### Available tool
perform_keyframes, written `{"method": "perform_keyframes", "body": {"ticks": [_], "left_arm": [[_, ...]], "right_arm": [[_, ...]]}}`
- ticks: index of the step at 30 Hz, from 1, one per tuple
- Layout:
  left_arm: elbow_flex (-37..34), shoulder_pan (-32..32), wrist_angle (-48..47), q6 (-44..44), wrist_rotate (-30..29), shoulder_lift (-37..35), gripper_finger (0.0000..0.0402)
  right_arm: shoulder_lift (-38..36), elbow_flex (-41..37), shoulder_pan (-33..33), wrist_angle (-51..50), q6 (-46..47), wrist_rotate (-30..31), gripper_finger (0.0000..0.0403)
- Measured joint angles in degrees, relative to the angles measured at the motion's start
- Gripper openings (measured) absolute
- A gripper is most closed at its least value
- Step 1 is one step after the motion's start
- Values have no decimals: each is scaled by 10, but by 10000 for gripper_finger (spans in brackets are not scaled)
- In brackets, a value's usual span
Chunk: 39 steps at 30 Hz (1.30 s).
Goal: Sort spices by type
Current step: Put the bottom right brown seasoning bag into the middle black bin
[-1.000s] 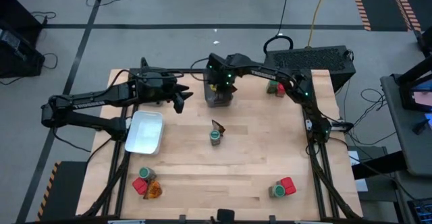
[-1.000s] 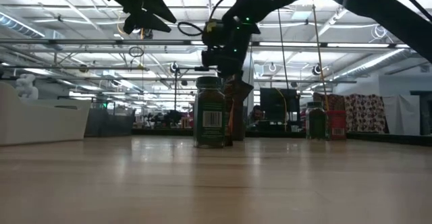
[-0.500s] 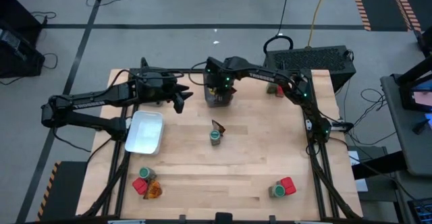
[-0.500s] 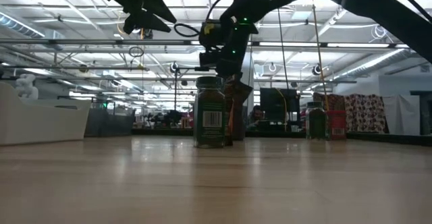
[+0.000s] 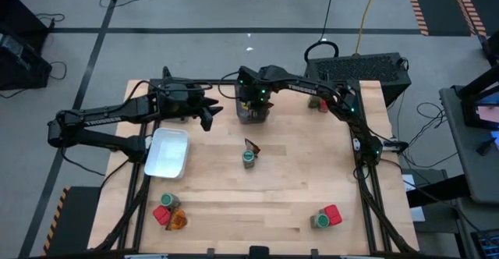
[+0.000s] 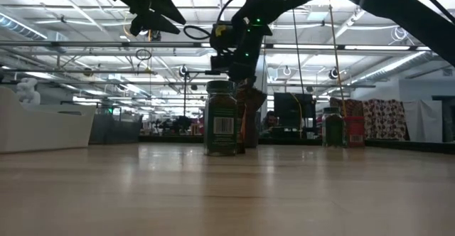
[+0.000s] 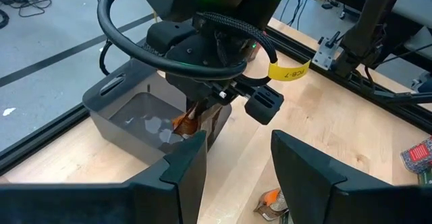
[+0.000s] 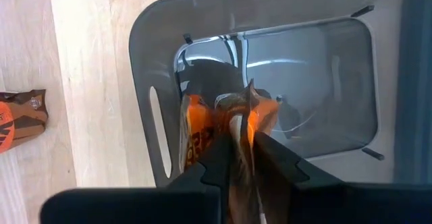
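A dark grey bin [image 5: 253,115] stands at the table's far middle. My right gripper [image 8: 244,146] hangs over it, pointing down, shut on a brown-orange packet [image 8: 223,126] that reaches into the bin [image 8: 304,69]. To the left of the bin my left gripper [image 7: 236,150] waits raised and open, with nothing between its fingers. It faces the bin [image 7: 128,113] and the held packet [image 7: 187,121]. A green-lidded jar [image 5: 248,157] stands at the table's middle with another packet [image 5: 252,145] beside it. My right gripper pinches the packet's top edge [image 8: 237,119] between its two fingers, coming from above and pointing down. The packet hangs upright below the fingers, inside the bin's walls. Whether its lower end rests on the bin's floor I cannot tell.
A white tray [image 5: 168,151] lies at the left. A jar, a red container and a packet sit at the near left [image 5: 167,212]. A jar and a red container [image 5: 326,217] sit at the near right, and two more spices at the far right [image 5: 317,101].
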Motion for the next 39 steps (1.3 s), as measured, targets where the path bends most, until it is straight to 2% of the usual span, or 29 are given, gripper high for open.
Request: {"method": "perform_keyframes", "body": {"ticks": [9,18,22,28,33,39], "left_arm": [[0,0,0,0,0,0,171],[0,0,0,5,0,0,171],[0,0,0,5,0,0,171],[0,0,0,5,0,0,171],[0,0,0,6,0,0,171],[0,0,0,6,0,0,171]], "right_arm": [[0,0,0,-1,0,0,77],[0,0,0,-1,0,0,79],[0,0,0,0,0,0,62],[-3,0,0,0,-5,1,6],[-13,24,0,-11,-4,16,1],[-14,68,0,-82,-7,26,1]]}}
